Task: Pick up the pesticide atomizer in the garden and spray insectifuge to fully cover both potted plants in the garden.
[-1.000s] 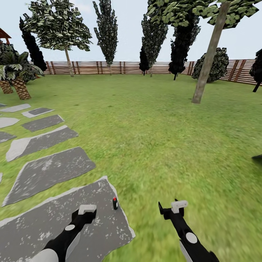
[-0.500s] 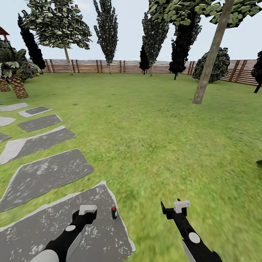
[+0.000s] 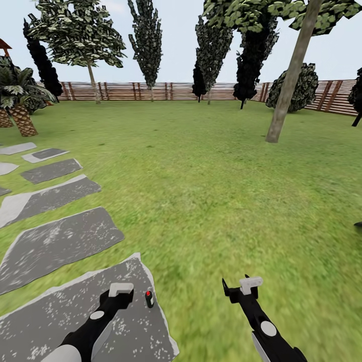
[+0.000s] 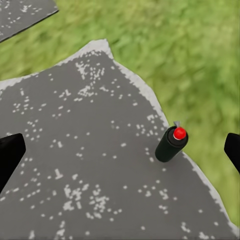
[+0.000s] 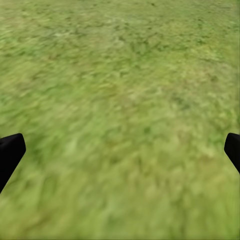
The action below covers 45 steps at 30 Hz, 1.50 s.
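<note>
A broad green lawn [image 3: 216, 176] filled the garden, running to a brown slatted wooden fence [image 3: 151, 92] along the far side. Tall dark trees stood along the fence, and one pale leaning trunk [image 3: 290, 75] rose from the grass on the far right. A scaly-trunked palm [image 3: 20, 108] grew at the far left. A row of grey stepping stones [image 3: 55, 241] ran along the left side of the lawn, from far to near. The nearest stone [image 3: 60, 311] was the largest, dark grey with pale speckles and a pale edge.

Two black robot arms reached forward at the near edge of the head view. The left gripper [image 4: 120, 152] hung over the nearest stone; in the left wrist view its fingers were spread wide, one black fingertip [image 4: 10, 155] at each side of the picture, holding nothing. The right gripper [image 5: 120, 152] hung over bare grass to the right, its fingers likewise wide apart and empty.

A small dark green sprayer can with a red cap [image 3: 149, 298] stood upright on the nearest stone, close to that stone's right edge, just right of the left gripper and apart from it. In the left wrist view the same can [image 4: 171, 143] sat between the open fingers, nearer one of them, touching neither
</note>
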Available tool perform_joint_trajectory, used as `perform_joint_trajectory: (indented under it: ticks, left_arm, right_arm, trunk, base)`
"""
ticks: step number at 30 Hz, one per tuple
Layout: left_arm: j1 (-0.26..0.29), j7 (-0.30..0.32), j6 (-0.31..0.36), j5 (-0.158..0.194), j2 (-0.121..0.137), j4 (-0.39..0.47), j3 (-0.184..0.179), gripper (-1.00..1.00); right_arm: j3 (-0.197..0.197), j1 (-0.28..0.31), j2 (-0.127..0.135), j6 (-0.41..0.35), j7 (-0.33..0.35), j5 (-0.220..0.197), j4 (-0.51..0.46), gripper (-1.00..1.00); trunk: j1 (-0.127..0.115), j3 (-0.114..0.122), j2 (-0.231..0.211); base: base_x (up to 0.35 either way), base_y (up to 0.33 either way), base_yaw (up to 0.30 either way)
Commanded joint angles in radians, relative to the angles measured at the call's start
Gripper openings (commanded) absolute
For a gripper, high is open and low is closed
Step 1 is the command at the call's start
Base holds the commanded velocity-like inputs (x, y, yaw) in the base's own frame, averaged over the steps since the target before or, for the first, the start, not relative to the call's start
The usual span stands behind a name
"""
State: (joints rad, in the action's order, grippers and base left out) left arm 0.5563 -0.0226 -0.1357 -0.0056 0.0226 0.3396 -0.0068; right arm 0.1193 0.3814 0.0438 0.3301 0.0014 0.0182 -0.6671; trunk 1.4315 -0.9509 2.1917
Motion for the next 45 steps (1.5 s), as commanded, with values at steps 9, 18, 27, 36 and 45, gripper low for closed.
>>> perform_joint_trajectory:
  ticks: [9,18,27,36,45]
  left_arm:
    - [-0.001,-0.001,-0.045,0.0,0.0,-0.008,-0.002,1.0]
    - [-0.001,0.0,-0.047,-0.001,-0.001,-0.011,-0.002,1.0]
    - [-0.001,-0.001,-0.048,-0.001,-0.001,-0.014,-0.002,1.0]
    - [-0.001,-0.001,-0.051,-0.001,-0.001,-0.014,-0.002,1.0]
    - [-0.001,-0.001,-0.051,-0.002,-0.001,-0.014,-0.002,1.0]
  right_arm:
    - [0.002,0.001,0.001,0.003,0.0,0.001,0.001,1.0]
    - [0.0,0.001,0.001,0.001,-0.002,0.0,0.0,1.0]
    - [0.0,0.001,0.001,0.001,-0.002,0.0,0.0,1.0]
    - [0.0,0.001,0.001,0.001,-0.002,0.0,-0.001,1.0]
    - [0.0,0.001,0.0,0.0,-0.002,0.0,0.0,1.0]
  trunk:
    - [0.0,-0.001,0.0]
    - [0.031,-0.033,0.056]
    - [0.065,-0.075,0.119]
    - [0.1,-0.118,0.182]
    - [0.134,-0.16,0.245]
  base:
    - [0.002,-0.003,0.0]
    - [0.0,0.0,0.0]
    - [0.0,0.0,0.0]
    - [0.0,0.0,0.0]
    - [0.0,0.0,0.0]
